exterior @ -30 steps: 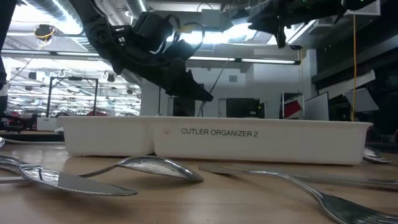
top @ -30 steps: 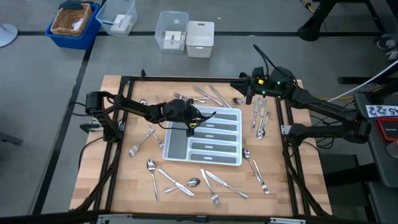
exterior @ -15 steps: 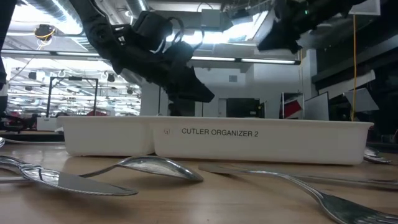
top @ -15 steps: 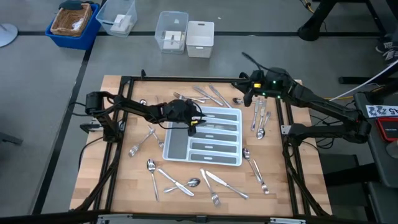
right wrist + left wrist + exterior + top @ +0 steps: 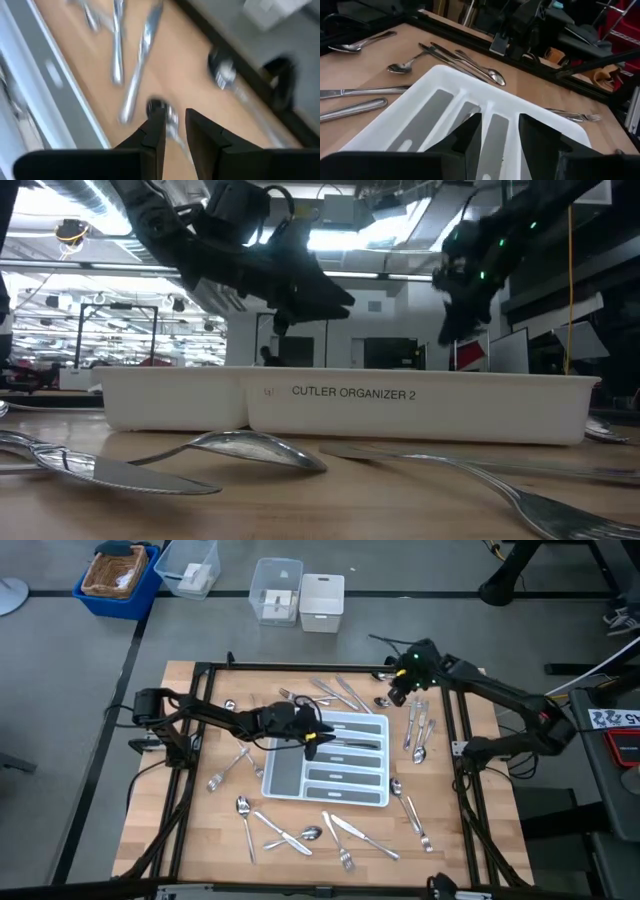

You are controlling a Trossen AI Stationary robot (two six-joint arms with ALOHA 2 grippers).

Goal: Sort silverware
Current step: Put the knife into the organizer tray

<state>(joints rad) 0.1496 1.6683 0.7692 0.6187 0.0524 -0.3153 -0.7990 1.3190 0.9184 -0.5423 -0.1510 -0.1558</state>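
Silverware lies scattered on the wooden table around the white tray (image 5: 326,800): forks and knives (image 5: 335,692) by the far edge, a group (image 5: 418,730) right of the tray, more (image 5: 300,830) on the near side. One piece lies in one of the tray's far compartments. My left gripper (image 5: 316,736) hovers open over the tray's left part (image 5: 445,75), with nothing between its fingers (image 5: 470,135). My right gripper (image 5: 393,696) points down, narrowly open, well above a small spoon (image 5: 159,107) that rests flat near the far edge (image 5: 383,702).
Black frame rails (image 5: 300,668) run along the table's far, left and right sides. Clear boxes (image 5: 277,592) and a blue bin (image 5: 118,578) stand on the floor beyond the far edge. Bare wood (image 5: 200,830) shows at the near left.
My right gripper has moved lower and tipped down, coming over the small spoon near the far edge. My left gripper has shifted slightly right over the tray and risen a little. No silverware has visibly moved.
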